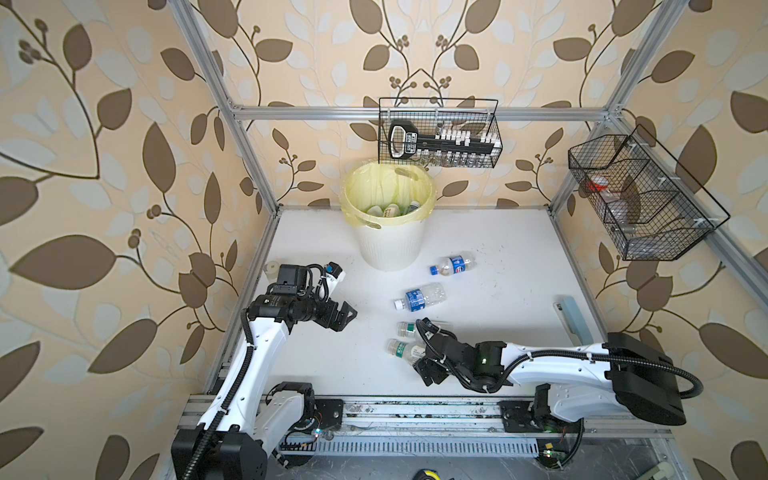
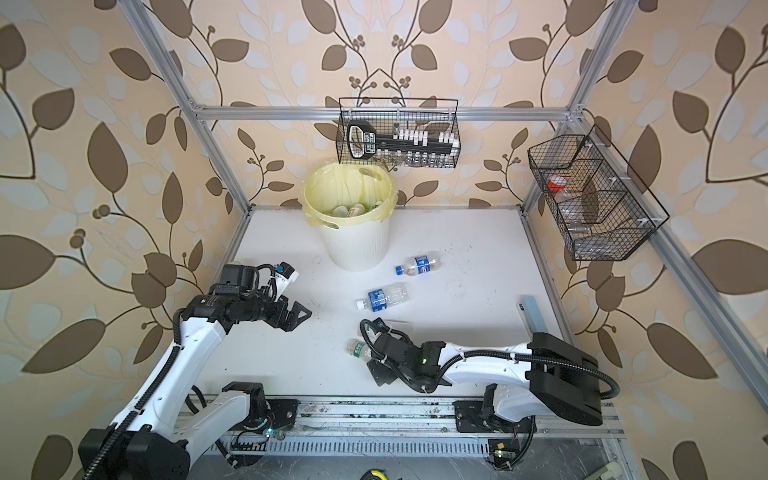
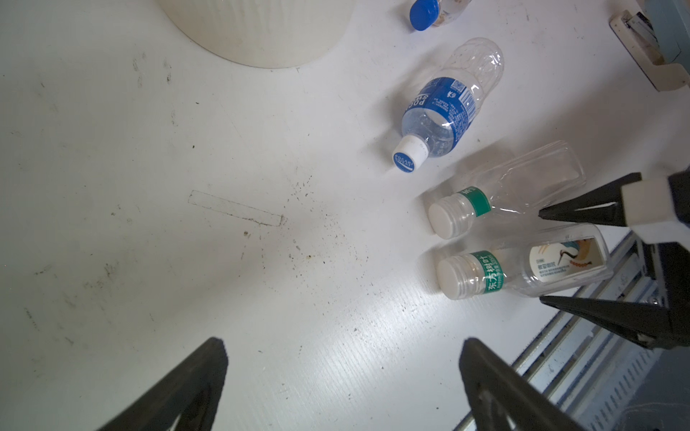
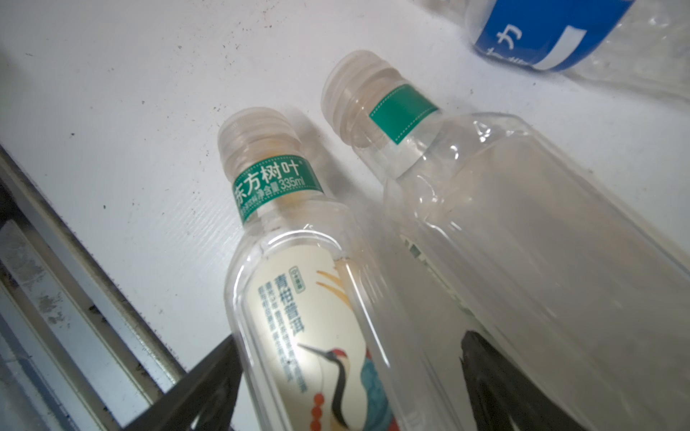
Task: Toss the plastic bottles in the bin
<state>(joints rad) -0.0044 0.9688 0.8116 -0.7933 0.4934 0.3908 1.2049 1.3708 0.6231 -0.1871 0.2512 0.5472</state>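
- Plastic bottles (image 1: 422, 297) loose on the table (image 1: 519, 257): we count four, all lying on their sides.
- One blue-capped bottle (image 1: 453, 265) lies nearest the bin (image 1: 390, 249), just beside its base.
- One white-capped bottle with a blue label (image 2: 382, 297) lies next toward the front, apart from the others.
- Two clear bottles with green neck bands lie side by side near the front: a plain green-banded bottle (image 3: 507, 194) and a crane-label bottle (image 4: 317, 317). Their caps point the same way.
- One bin stands upright at the back of the table, lined with a pale yellow bag. We make out at least three more bottles (image 1: 392, 209) inside; an exact count is not possible.
- Two black wire baskets (image 1: 440, 133) hang on the frame, one at the back and one on the right.
- Left arm: elbow raised, wrist level and pointing toward the table's middle. The left gripper (image 1: 348, 318) hangs above bare table, well apart from every bottle, its jaws spread wide with nothing between them.
- Right arm: reaches low from the right toward the middle, wrist tipped down over the green-banded pair.
- The right gripper (image 3: 541, 256) has its jaws spread astride the crane-label bottle, one finger in the gap between the pair and one on the outer side. We cannot tell whether the pads touch it.
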